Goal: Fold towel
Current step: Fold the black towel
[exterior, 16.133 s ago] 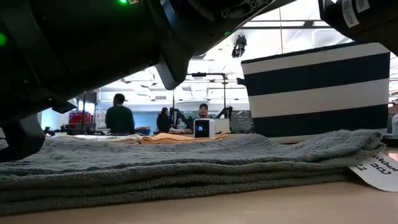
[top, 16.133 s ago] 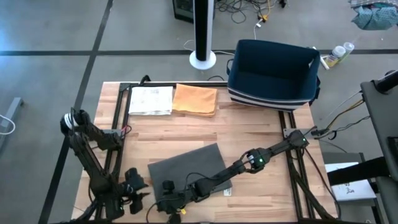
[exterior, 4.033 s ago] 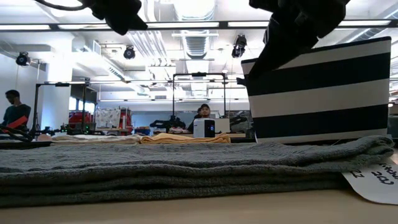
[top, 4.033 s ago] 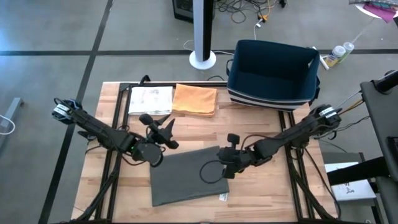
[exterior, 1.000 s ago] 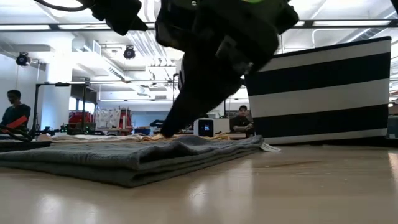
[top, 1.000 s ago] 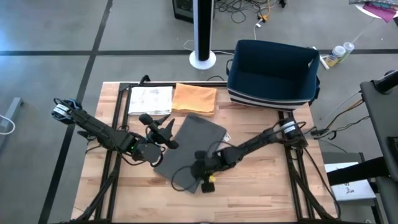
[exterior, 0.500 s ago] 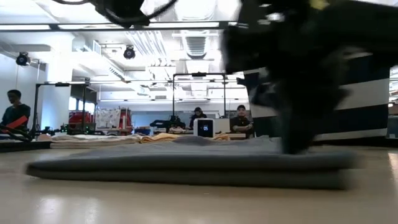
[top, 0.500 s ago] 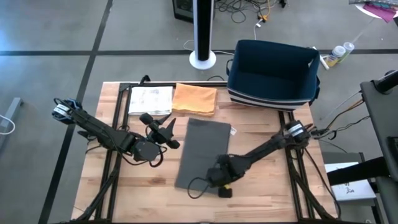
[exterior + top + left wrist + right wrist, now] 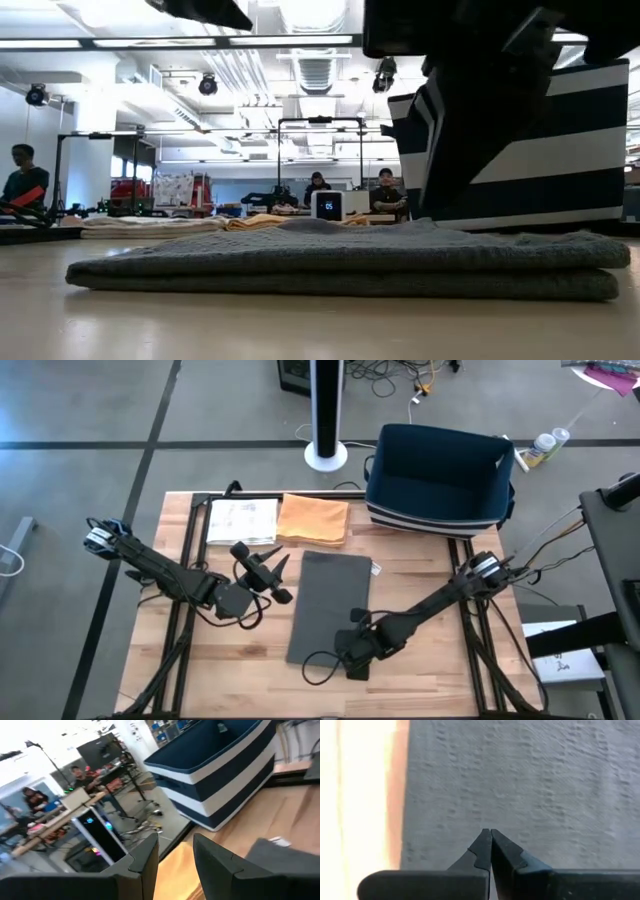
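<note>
Right gripper [image 9: 490,837]: fingers fully closed, tips pressed together w/ nothing between them. In the right wrist view the tips pointed down at the grey towel [image 9: 329,606], close above its surface near one long edge; contact w/ the cloth could not be confirmed. In the high view the right gripper [image 9: 352,657] sat at the towel's near right corner, arm running back diagonally to its base at the table's right side.

Left gripper [image 9: 175,850]: fingers partly apart, a clear gap between them, nothing held. In the high view it hovered [image 9: 268,578] just left of the towel, raised off the table [image 9: 420,660], tips aimed toward the towel's far end. Not touching the cloth.

Towel: folded into a narrow rectangle, long axis running near-to-far, lying flat approx. at table centre. Low view showed stacked layers w/ a fold line along the side [image 9: 340,262]. A small white tag [image 9: 374,571] stuck out at the far right corner.

Other items:
- Orange cloth [image 9: 313,519], folded, at the far edge of the table, just beyond the grey towel, apart from it.
- White folded cloth [image 9: 243,520] beside the orange one, on its left.
- Navy bin w/ white stripes [image 9: 440,480] at the far right corner of the table.
- People [image 9: 317,190] visible in the room beyond the table, low view.
</note>
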`<state>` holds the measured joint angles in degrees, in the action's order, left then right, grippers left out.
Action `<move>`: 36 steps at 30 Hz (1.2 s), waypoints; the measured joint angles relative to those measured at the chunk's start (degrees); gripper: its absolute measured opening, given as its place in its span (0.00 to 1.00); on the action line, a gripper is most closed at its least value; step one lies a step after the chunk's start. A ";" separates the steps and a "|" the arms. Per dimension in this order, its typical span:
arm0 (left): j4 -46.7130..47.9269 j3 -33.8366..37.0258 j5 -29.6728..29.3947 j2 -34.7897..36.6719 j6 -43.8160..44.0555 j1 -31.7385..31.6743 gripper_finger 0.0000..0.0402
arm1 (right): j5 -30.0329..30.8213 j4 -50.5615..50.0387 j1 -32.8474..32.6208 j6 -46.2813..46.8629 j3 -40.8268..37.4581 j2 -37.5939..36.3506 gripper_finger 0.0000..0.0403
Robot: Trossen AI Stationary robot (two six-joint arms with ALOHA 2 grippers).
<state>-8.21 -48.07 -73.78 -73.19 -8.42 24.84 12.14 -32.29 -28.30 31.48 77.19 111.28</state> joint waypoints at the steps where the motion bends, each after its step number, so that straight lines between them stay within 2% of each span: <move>1: -0.48 0.00 0.57 0.00 0.23 0.00 0.28 | 0.02 1.26 -0.26 0.02 -0.64 -0.02 0.00; 6: -7.63 0.02 1.95 -0.02 -0.72 0.00 0.28 | 0.88 6.33 -1.98 0.23 -4.31 0.44 0.00; 11: -10.42 0.02 7.77 -0.07 4.15 0.50 0.28 | 2.52 8.21 -5.02 5.09 -6.60 2.20 0.00; 16: -11.12 0.02 16.67 -0.11 9.73 1.16 0.28 | 6.94 8.41 -9.12 9.01 -6.91 3.43 0.00; 23: -17.85 0.02 30.56 -0.19 12.23 5.23 0.28 | 7.25 6.09 -14.15 10.61 -5.46 1.73 0.00; 27: -21.19 0.02 31.14 -0.70 12.22 9.02 0.28 | 12.33 7.58 -15.86 11.43 -3.90 1.16 0.00; 36: -21.28 0.02 31.00 -2.41 16.89 12.52 0.28 | 9.98 7.90 -18.53 17.30 -3.91 1.44 0.00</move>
<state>-29.49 -48.05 -42.78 -75.60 8.47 37.36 22.13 -24.39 -46.84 48.79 73.28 112.73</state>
